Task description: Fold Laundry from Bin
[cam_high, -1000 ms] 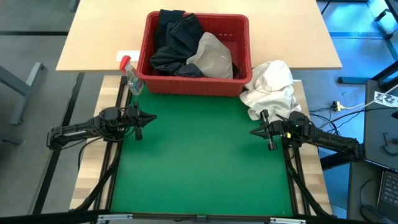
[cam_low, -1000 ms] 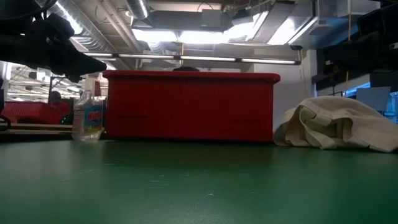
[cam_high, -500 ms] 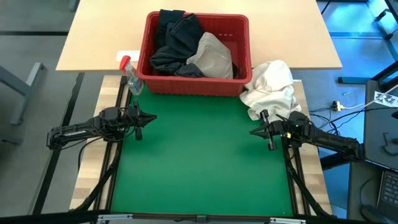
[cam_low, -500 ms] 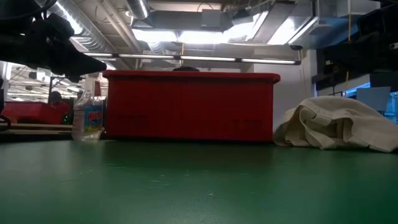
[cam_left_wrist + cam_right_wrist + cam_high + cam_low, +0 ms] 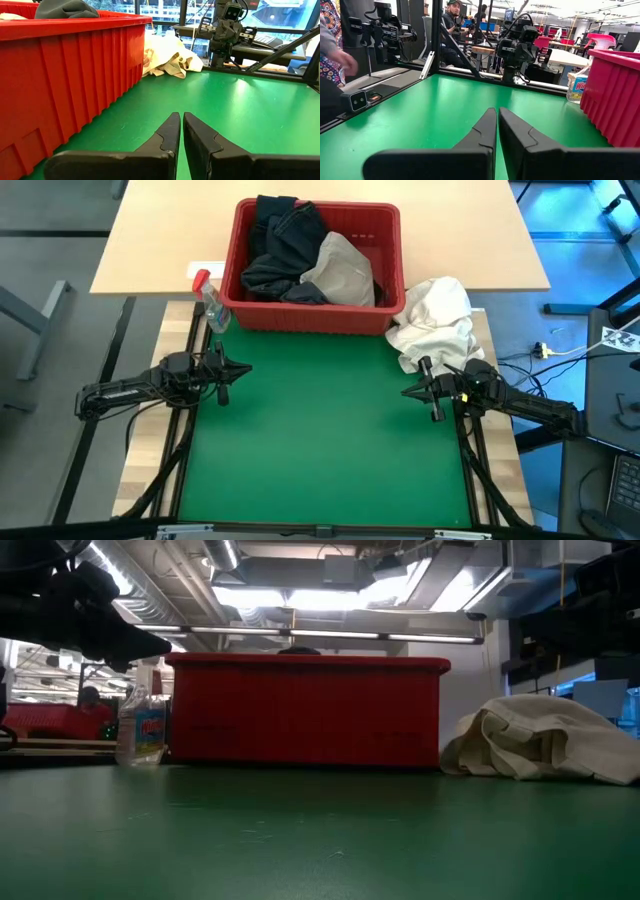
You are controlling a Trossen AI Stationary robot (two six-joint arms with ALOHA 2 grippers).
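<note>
The left gripper (image 5: 238, 368) rests low at the left edge of the green tabletop (image 5: 320, 440); its fingers (image 5: 172, 131) are pressed together and hold nothing. It looks to me like a waiting pose, because no garment is taken yet. Beyond these fingers and a little to the outer side stands the spray bottle (image 5: 211, 305), just beside the corner of the bin (image 5: 318, 318); its label is blue, but I cannot read the writing on it. The bin stands on the far end of the green tabletop, between both grippers and well ahead of them, and the laundry (image 5: 300, 255) lies heaped inside it, dark pieces with one beige piece. The white cloth bundle (image 5: 435, 320) lies just beyond the right gripper (image 5: 410, 392), probably put aside there. The right gripper's fingers (image 5: 485, 132) are also closed on nothing.
</note>
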